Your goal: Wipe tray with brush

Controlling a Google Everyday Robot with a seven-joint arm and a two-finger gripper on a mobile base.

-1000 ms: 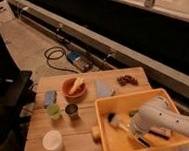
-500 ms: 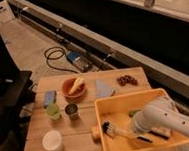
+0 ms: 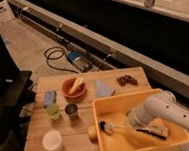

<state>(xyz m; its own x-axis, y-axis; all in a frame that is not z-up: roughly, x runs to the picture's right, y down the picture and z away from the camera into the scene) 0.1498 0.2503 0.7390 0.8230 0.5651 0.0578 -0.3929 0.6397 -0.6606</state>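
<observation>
inside large rectangular yellow-orange plastic tray (image 3: 119,144), toward its left wall, slim long-handled brush (image 3: 107,127) is laid low: black bristle head nearest tray's left wall, thin dark handle pointed toward tray's right side. two-finger gripper (image 3: 129,124) on white arm is lowered over tray's middle, clamped narrow on brush's pale neck. round orange bowl (image 3: 73,88) is seen beyond tray's far-left corner, white plastic cup (image 3: 52,141) left of tray.

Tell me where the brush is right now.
Camera view: the brush lies inside the tray, bristles toward its left wall, with the gripper shut on its neck.
</observation>
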